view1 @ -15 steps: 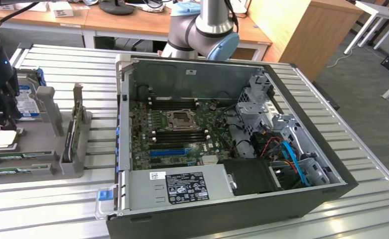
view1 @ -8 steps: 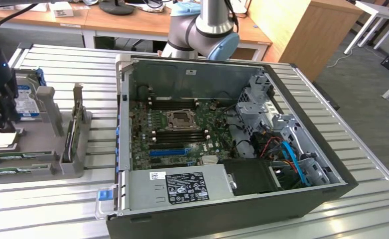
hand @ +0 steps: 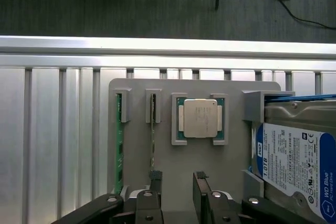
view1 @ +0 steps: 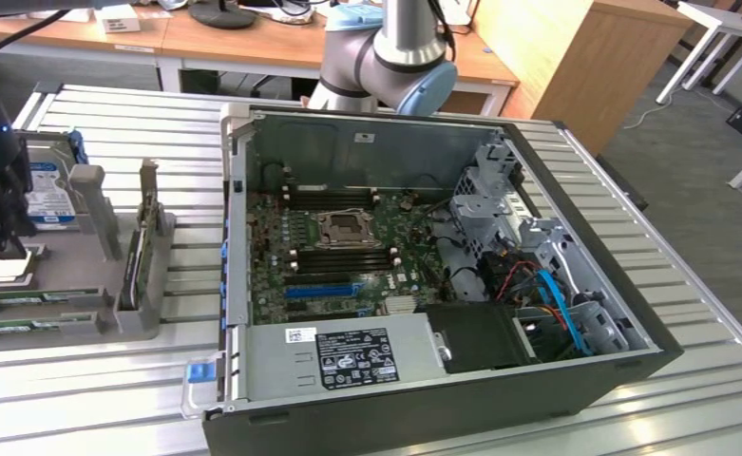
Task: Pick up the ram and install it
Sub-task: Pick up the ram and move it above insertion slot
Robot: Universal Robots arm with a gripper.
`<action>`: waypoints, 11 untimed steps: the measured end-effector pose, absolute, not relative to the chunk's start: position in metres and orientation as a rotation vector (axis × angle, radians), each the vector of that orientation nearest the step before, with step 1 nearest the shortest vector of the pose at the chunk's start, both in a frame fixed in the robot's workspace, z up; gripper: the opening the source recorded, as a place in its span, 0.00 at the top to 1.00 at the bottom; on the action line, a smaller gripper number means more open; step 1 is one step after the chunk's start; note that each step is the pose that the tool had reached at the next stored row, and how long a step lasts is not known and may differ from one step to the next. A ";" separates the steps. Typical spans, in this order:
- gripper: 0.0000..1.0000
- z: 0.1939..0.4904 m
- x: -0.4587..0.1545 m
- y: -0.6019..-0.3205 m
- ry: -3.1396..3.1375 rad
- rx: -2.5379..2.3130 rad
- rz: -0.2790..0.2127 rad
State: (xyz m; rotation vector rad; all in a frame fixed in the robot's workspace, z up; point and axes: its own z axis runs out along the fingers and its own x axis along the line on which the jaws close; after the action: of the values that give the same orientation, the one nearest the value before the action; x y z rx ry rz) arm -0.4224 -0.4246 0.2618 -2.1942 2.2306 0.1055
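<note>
Two green ram sticks stand on edge in slots of a grey holder plate point(hand: 168, 161): one ram stick point(hand: 119, 145) at the plate's outer side, the other point(hand: 153, 135) beside it. In the exterior view the sticks point(view1: 16, 301) lie at the exterior view's left. My gripper point(hand: 177, 182) hangs open above the holder with nothing between its fingers; one fingertip point(hand: 156, 179) is over the end of the second stick. The gripper point(view1: 1, 245) is well left of the open computer case point(view1: 384, 123), whose motherboard shows black memory slots point(view1: 339, 249) beside the processor socket point(view1: 343, 226).
A processor chip point(hand: 200, 118) sits in the holder next to the sticks, and a blue-labelled hard drive point(hand: 294, 156) beyond it. An upright card with a metal bracket point(view1: 142, 237) stands in the holder on the side towards the case. The slatted metal table point(view1: 117, 380) ends close behind the holder.
</note>
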 end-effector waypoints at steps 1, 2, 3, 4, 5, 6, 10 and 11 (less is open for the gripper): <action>0.63 0.262 -0.422 -0.426 2.231 -2.194 0.106; 0.63 0.262 -0.422 -0.427 2.231 -2.194 0.106; 0.63 0.262 -0.422 -0.429 2.231 -2.194 0.106; 0.63 0.262 -0.422 -0.432 2.231 -2.194 0.106; 0.63 0.262 -0.422 -0.433 2.231 -2.194 0.106; 0.63 0.262 -0.422 -0.434 2.231 -2.194 0.106; 0.63 0.262 -0.422 -0.441 2.231 -2.194 0.106; 0.63 0.262 -0.422 -0.442 2.231 -2.194 0.106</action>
State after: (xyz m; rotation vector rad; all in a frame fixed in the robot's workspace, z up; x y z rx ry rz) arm -0.4224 -0.4423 0.2618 -2.1942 2.2306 0.1056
